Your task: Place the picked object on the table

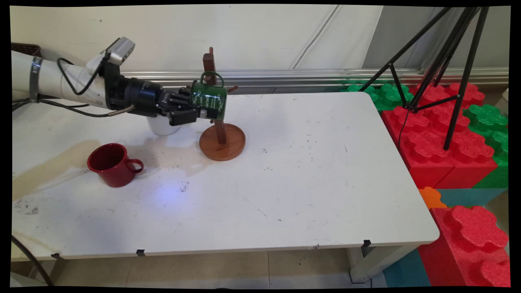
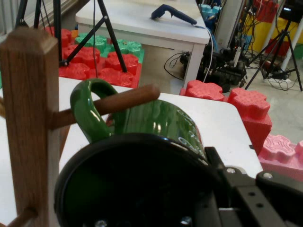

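My gripper is shut on the rim of a green mug with white lettering, holding it on its side against the wooden mug tree. In the hand view the green mug fills the lower middle, and its handle is threaded over a wooden peg of the tree's post. A red mug stands upright on the table at front left, handle to the right. A white cup sits just below the gripper, partly hidden by it.
The tree's round base rests on the white table. Red and green foam blocks and a black tripod stand off the right edge. A second table with a blue tool shows far off in the hand view.
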